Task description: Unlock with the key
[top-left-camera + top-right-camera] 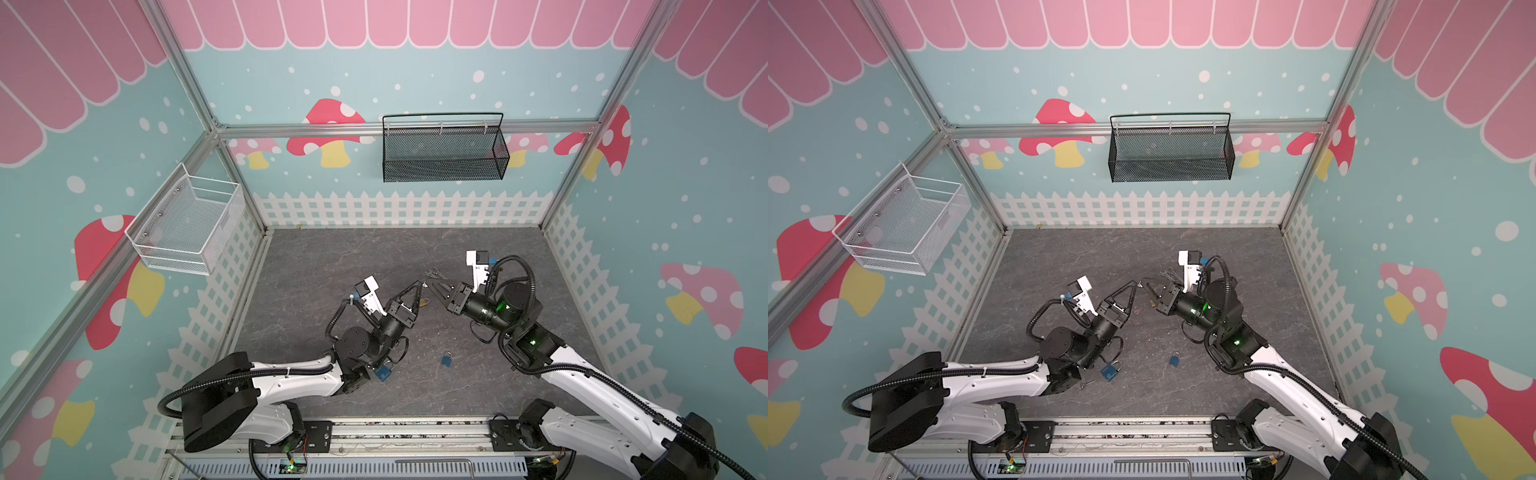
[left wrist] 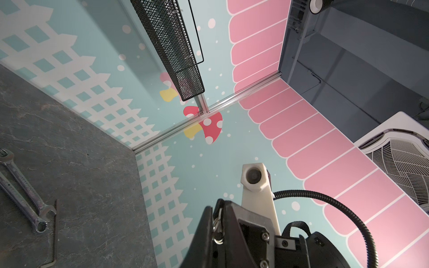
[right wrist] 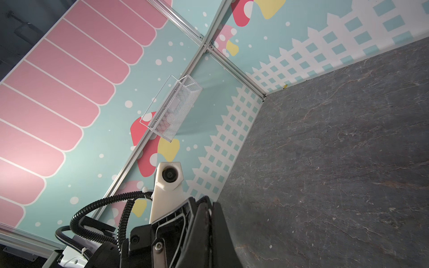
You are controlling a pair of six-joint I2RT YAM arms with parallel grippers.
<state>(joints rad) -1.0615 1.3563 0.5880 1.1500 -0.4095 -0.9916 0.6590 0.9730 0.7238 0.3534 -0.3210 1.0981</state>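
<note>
The booth's walls [image 1: 374, 79] close in three sides, printed teal with mushrooms, a pink scalloped roof and a white picket fence along the bottom, all held in an aluminium frame [image 1: 291, 132]. Underfoot for the robots is a dark grey, stone-veined tabletop [image 1: 332, 257]. The left arm [image 1: 291, 374] reaches in from 7 o'clock and the right arm [image 1: 582, 370] from 5, both bent toward the middle. A black mesh basket [image 1: 442, 153] hangs on the back wall at 12, and a white mesh basket [image 1: 187, 224] hangs on the side wall around 10.

Just toward 12 from the table's centre the two pincers meet tip to tip, raised off the surface. The left gripper [image 1: 420, 286] has its fingers drawn together on a key ring [image 2: 216, 226], which shows in the left wrist view; the key itself I can't make out. The right gripper [image 1: 435, 287] is closed tight, and I can't tell whether it pinches anything.

Two wrenches [image 1: 435, 273] lie side by side on the table, just past the grippers toward 12. A blue padlock [image 1: 446, 360] lies flat at about 5 o'clock from centre. A second blue padlock [image 1: 383, 372] lies at 7, partly under the left arm's wrist. A small brass-coloured block [image 1: 424, 302] sits on the table beneath the grippers, too small to identify. A yellow speck [image 1: 298, 226] lies at the table's back edge near 11.
</note>
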